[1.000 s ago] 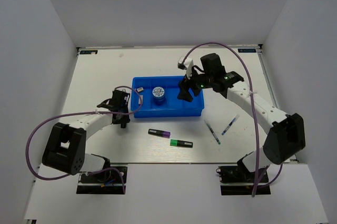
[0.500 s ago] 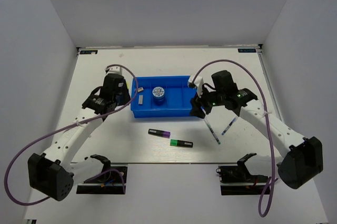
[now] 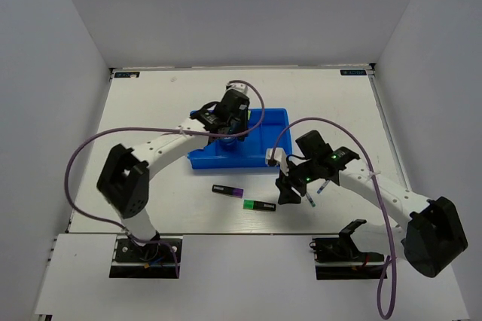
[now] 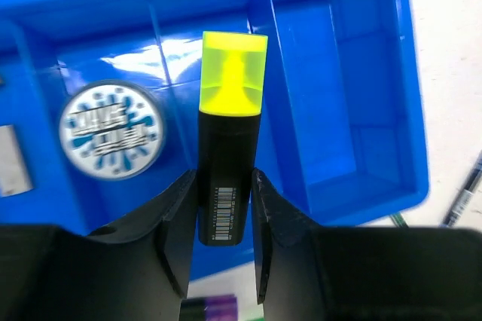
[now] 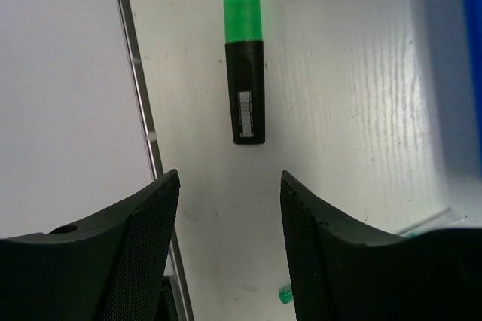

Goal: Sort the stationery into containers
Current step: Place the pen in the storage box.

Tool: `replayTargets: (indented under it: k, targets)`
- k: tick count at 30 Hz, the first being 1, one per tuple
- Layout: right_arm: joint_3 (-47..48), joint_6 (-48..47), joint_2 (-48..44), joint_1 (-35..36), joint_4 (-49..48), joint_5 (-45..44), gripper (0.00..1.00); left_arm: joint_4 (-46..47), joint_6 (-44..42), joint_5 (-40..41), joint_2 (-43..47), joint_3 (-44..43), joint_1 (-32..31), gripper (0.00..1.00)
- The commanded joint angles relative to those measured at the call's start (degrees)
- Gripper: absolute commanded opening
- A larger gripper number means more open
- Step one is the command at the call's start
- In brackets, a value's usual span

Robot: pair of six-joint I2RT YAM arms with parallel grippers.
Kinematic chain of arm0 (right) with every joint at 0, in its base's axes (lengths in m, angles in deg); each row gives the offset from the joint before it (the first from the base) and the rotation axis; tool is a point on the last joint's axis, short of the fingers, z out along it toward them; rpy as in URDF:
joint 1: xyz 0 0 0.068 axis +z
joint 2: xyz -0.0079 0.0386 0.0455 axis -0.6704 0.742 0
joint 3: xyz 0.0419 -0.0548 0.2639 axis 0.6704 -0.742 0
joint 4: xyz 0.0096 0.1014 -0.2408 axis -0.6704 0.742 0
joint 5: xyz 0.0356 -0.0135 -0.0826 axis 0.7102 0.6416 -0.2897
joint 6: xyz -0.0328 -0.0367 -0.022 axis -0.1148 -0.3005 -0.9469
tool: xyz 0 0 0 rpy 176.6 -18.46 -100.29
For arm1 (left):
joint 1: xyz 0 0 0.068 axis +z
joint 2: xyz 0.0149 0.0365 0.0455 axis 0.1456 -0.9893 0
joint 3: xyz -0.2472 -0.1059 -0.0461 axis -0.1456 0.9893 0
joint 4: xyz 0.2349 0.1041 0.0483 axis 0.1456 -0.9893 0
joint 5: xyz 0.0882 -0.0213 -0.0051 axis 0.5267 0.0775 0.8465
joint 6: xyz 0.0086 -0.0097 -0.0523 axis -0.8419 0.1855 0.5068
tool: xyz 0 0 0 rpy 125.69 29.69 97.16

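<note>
L arm has swung from the 9 o'clock end of the blue tray (image 3: 241, 161) to over its middle. L fingers (image 4: 181, 215) are clamped on the yellow highlighter (image 4: 230, 148), barrel pinched both sides, yellow end pointing to 12 in the wrist view. It hangs over the divider between the 2nd and 3rd compartments, not yet let go.

The roll (image 4: 111, 129) sits in the compartment at its 9 o'clock. A grey-white block (image 4: 11, 159) is just visible further at 9. The two compartments toward 3 o'clock look bare.

R arm has left the tray's 3 o'clock end and dropped to the counter (image 3: 151, 110) at the tray's 5 o'clock. R fingers (image 5: 147, 230) are apart, narrower than a sec ago, holding nothing. They straddle the space just short of the green highlighter (image 5: 248, 102), which lies flat with its green end toward 12. Purple highlighter (image 3: 227, 190) lies near it at 10 o'clock. A pen (image 4: 468, 193) is still on the counter.

Meaning: yellow is about to be dropped, prob. in the 3rd slot, and green looks next. Purple + pens still to sort.
</note>
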Motion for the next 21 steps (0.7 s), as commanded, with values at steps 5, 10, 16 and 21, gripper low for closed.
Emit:
replayTargets:
  k: [5, 10, 16, 21]
  targets:
    - [-1.49, -0.88, -1.92, 0.55, -2.92, -1.84, 0.61, 0.3, 3.06, 4.32, -7.65, -7.43, -2.41, 0.11]
    - [-1.41, -0.87, 0.09, 0.99, -4.15, -4.04, 0.68, 0.66, 3.51, 4.49, -8.89, -6.99, -3.19, 0.55]
    - [-1.05, -8.87, 6.07, 3.62, -5.02, -3.52, 0.69, 0.48, 3.33, 5.46, -7.14, -7.78, -3.63, 0.69]
    - [-1.32, -14.84, 10.2, 5.21, -7.4, -2.91, 0.69, -1.8, 1.92, 8.09, -3.36, -8.66, -4.78, 0.67]
